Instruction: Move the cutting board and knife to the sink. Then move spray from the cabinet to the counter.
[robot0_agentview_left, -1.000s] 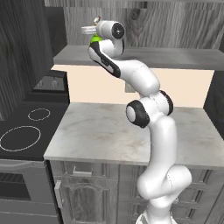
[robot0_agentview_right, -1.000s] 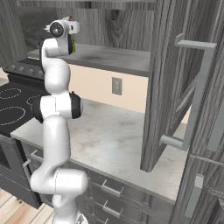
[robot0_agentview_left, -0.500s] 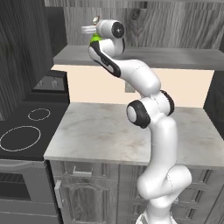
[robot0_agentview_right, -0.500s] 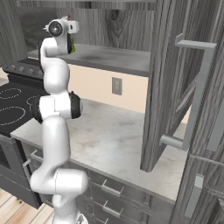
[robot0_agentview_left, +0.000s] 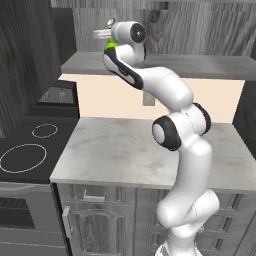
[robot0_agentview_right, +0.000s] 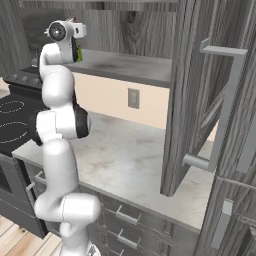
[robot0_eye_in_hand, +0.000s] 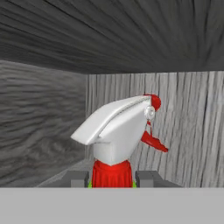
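Nearest to us, the counter (robot0_agentview_left: 125, 150) lies bare along its front edge, with the drawers (robot0_agentview_left: 100, 220) below it and the stovetop (robot0_agentview_left: 25, 150) butting against its left end. That open marble is, we judge, where the spray should end up, so the empty stretch near the front edge suits the set-down.

Above it our arm reaches up and back into the cabinet (robot0_agentview_left: 165, 30), with the hand at the left end of the shelf (robot0_agentview_left: 200, 65). The gripper (robot0_eye_in_hand: 112, 178) sits closed around the spray (robot0_eye_in_hand: 114, 135): in the hand view the two finger tips (robot0_eye_in_hand: 76, 178) press against either side of the red collar just below the white trigger head. We hold it by the neck, likely because the bottle stands upright near the shelf's left end, close to the cabinet's side wall and back corner, and the neck is the narrow part the fingers can span.

The hand view gives us the grip itself and the red nozzle pointing to the right, but not the bottle's body. The left base view adds a sliver of green (robot0_agentview_left: 111, 45) beside the hand; the right base view shows the open cabinet door (robot0_agentview_right: 200, 100) standing out over the counter's right part, which our arm must avoid when it comes down.
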